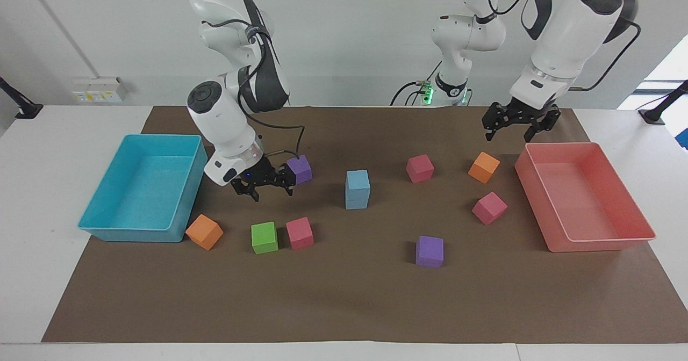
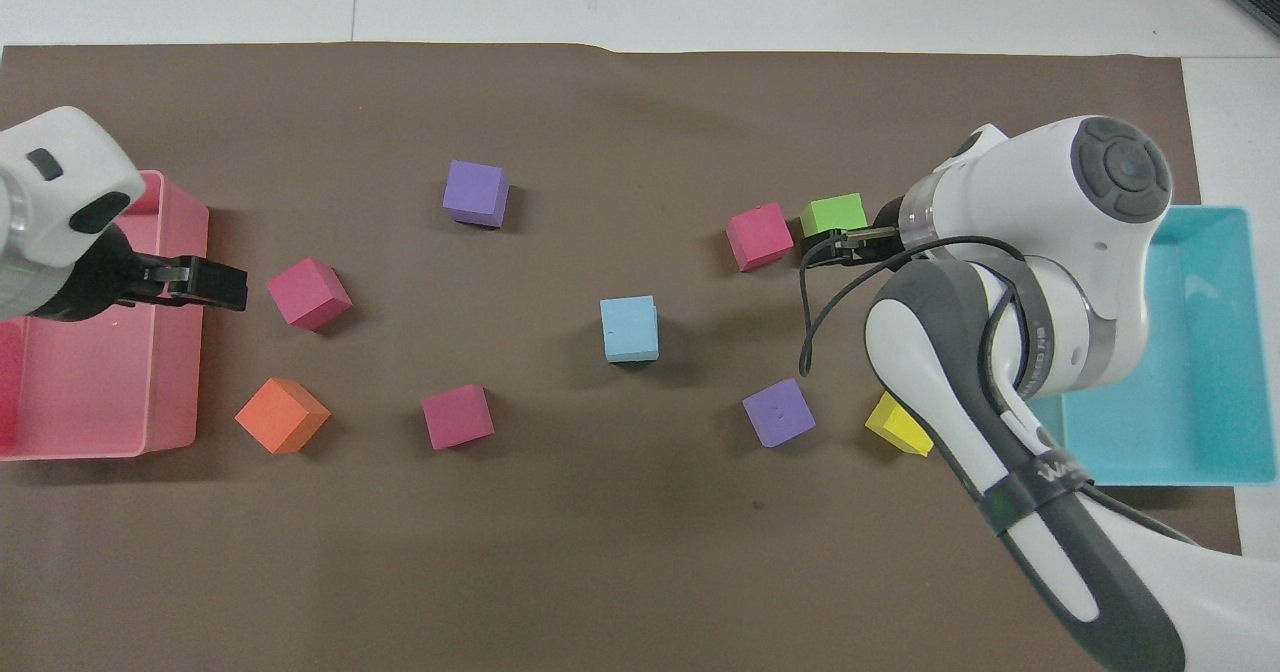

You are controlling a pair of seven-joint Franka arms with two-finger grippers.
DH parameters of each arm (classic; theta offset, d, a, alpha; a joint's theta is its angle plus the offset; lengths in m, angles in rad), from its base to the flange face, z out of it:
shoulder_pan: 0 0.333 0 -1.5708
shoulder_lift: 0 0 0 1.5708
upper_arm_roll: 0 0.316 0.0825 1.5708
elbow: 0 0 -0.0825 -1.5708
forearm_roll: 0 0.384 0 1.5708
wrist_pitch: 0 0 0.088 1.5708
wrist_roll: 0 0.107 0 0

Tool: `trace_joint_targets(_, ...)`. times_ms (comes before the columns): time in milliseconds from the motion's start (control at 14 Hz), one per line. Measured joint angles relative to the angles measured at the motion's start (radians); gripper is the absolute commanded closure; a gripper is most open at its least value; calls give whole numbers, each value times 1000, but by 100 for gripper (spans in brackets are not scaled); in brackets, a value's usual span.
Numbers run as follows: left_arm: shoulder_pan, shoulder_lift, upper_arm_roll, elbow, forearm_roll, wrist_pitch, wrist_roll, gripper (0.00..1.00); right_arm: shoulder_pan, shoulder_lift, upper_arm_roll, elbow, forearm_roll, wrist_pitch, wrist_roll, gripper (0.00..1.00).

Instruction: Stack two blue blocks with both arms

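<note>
The two blue blocks stand stacked in the middle of the brown mat, the upper one (image 1: 358, 179) square on the lower one (image 1: 357, 200). From overhead only the top of the stack (image 2: 630, 329) shows. My left gripper (image 1: 519, 123) is open and empty, raised over the mat beside the middle of the pink tray's inner side; it also shows in the overhead view (image 2: 236, 288). My right gripper (image 1: 264, 185) is open and empty, well above the mat by the green cube, apart from the stack. It shows beside its wrist in the overhead view (image 2: 836, 246).
A turquoise tray (image 1: 105, 231) stands at the right arm's end, a pink tray (image 1: 595, 244) at the left arm's end. Loose cubes lie around the stack: green (image 1: 264, 237), pink (image 1: 299, 232), orange (image 1: 204, 231), purple (image 1: 429, 251), pink (image 1: 420, 168), orange (image 1: 484, 167), pink (image 1: 489, 208), purple, yellow (image 2: 898, 424).
</note>
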Motion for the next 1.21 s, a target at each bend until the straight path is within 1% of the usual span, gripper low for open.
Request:
trace_joint_targets(142, 64, -3, 2, 6, 0, -17, 87, 0, -18, -27, -3, 18, -49, -44, 0, 0)
trace_joint_targets(285, 104, -3, 3, 36, 0, -49, 140, 0, -47, -57, -5, 45, -58, -107, 0, 0)
trace_joint_targets(427, 108, 5, 1, 86, 0, -95, 146, 0, -81, -96, -7, 66, -68, -176, 0, 0)
trace_joint_targets(641, 107, 22, -6, 152, -6, -157, 146, 0, -119, -164, -8, 75, -118, -268, 0, 0)
trace_joint_targets(855, 107, 23, -10, 161, -10, -179, 146, 0, -134, -217, -8, 112, -171, -383, 0, 0)
trace_joint_targets(1140, 104, 23, -19, 159, -10, -184, 146, 0, -148, -228, -8, 232, -187, -567, 0, 0)
trace_joint_targets(1211, 104, 23, -22, 159, -10, -185, 146, 0, -151, -231, -8, 249, -187, -597, 0, 0)
